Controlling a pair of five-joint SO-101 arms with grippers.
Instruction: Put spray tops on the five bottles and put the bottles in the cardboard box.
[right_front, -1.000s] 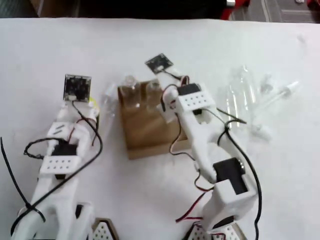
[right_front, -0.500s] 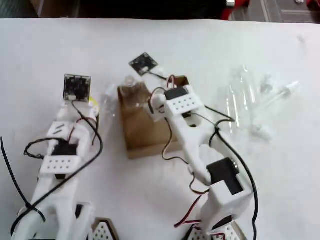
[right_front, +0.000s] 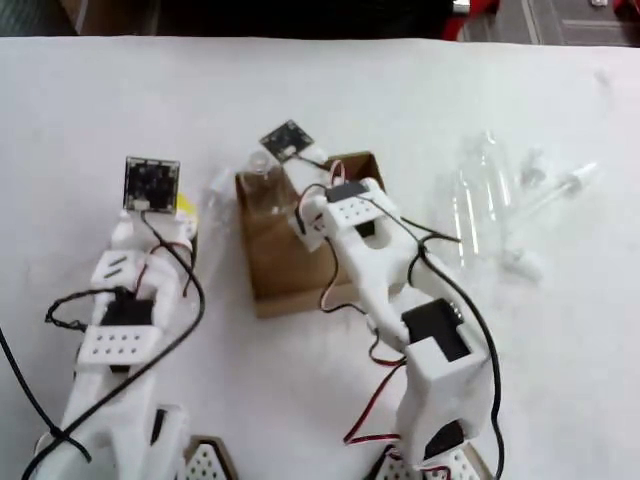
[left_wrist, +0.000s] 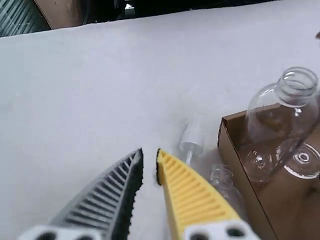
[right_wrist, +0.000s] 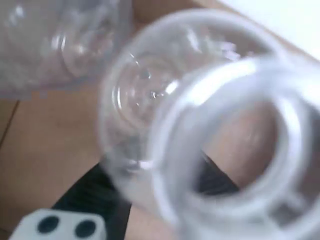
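The cardboard box (right_front: 300, 262) lies at the table's middle. A clear bottle (right_front: 259, 178) without a top stands in its far left corner, and the left wrist view shows the same bottle (left_wrist: 284, 117). My right gripper (right_front: 312, 208) is over the box, shut on a second open-necked bottle (right_wrist: 200, 125), with a dark finger (right_wrist: 85, 197) behind it. My left gripper (left_wrist: 150, 156) is slightly open with nothing in it, just left of the box. Beyond it lie a white spray top (left_wrist: 192, 140) and another bottle (left_wrist: 224, 180).
Clear bottles (right_front: 478, 200) lie on the table right of the box, with spray tops (right_front: 568, 184) among them and one spray top (right_front: 522, 262) nearer the front. The table's far side is bare white.
My right arm has swung left across the box and now covers the bottle that stood at the middle of the box's far side. The left arm has shifted back slightly.
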